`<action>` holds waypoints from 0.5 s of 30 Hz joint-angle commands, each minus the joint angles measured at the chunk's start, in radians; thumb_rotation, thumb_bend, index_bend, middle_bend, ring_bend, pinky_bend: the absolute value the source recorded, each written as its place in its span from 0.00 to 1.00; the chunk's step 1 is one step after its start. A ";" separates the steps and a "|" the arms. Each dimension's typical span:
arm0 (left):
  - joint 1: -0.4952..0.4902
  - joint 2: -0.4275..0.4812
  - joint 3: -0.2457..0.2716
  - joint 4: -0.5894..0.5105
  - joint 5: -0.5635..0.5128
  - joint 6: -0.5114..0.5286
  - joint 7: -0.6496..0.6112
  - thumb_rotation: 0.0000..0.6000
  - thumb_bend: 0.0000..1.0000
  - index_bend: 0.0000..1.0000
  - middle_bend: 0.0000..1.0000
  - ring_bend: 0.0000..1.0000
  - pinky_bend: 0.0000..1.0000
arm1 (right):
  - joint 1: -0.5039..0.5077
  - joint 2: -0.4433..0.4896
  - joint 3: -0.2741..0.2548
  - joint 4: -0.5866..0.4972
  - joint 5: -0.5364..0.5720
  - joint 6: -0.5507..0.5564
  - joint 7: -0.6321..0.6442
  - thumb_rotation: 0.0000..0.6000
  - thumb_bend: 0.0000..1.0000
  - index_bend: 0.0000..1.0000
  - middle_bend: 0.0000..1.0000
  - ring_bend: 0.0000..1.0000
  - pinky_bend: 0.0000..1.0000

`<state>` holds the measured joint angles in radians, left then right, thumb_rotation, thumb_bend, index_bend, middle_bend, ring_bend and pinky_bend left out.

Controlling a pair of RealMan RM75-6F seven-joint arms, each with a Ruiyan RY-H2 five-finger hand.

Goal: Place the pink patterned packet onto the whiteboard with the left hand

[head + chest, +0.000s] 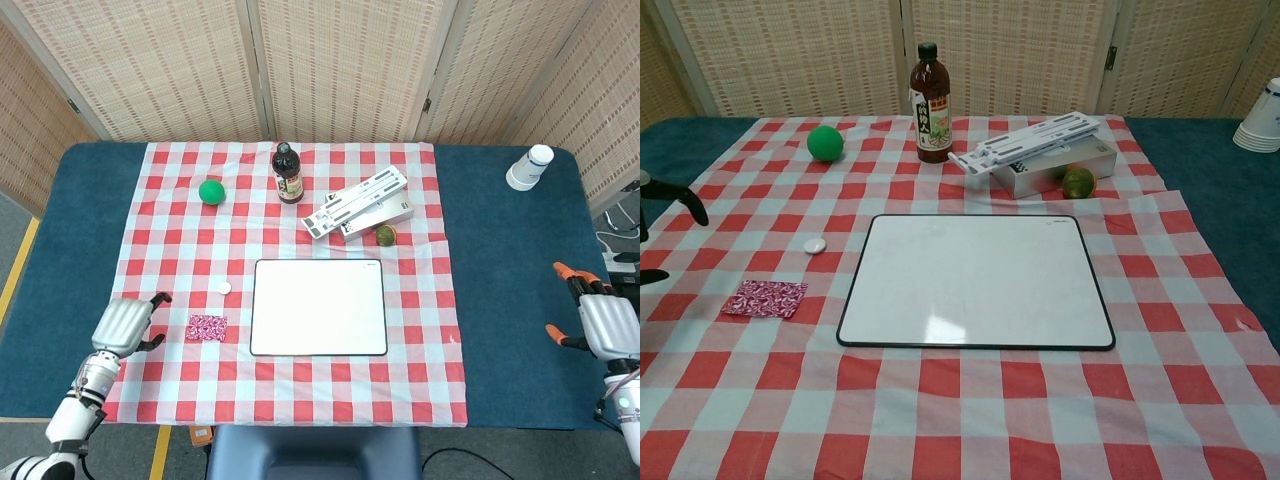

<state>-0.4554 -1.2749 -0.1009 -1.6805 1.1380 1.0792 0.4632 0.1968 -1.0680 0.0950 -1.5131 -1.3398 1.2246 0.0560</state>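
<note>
The pink patterned packet [206, 327] [765, 298] lies flat on the checked cloth, just left of the whiteboard [318, 307] [978, 281]. My left hand [125, 325] hovers a short way left of the packet with its fingers apart and nothing in it. Only its dark fingertips [688, 204] show at the left edge of the chest view. My right hand [600, 322] hovers at the far right of the table, fingers spread and empty.
A small white cap [225, 288] lies beyond the packet. Further back are a green ball [211, 191], a dark bottle [288, 174], a white box with a folded stand [362, 205] and a small green fruit [384, 235]. Paper cups [529, 166] stand at the back right.
</note>
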 commanded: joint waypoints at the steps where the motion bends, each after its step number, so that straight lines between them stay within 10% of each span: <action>1: -0.019 -0.036 -0.013 0.013 -0.041 0.017 0.041 1.00 0.26 0.29 1.00 1.00 0.96 | -0.001 0.003 0.000 -0.005 -0.004 0.007 0.001 1.00 0.15 0.10 0.18 0.15 0.26; 15: -0.068 -0.082 -0.029 -0.074 -0.211 0.018 0.152 1.00 0.26 0.24 1.00 1.00 0.96 | -0.006 0.002 -0.003 -0.007 -0.012 0.020 0.000 1.00 0.15 0.10 0.18 0.16 0.26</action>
<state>-0.5135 -1.3626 -0.1375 -1.7272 0.9466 1.1081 0.6062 0.1911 -1.0655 0.0914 -1.5198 -1.3522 1.2450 0.0564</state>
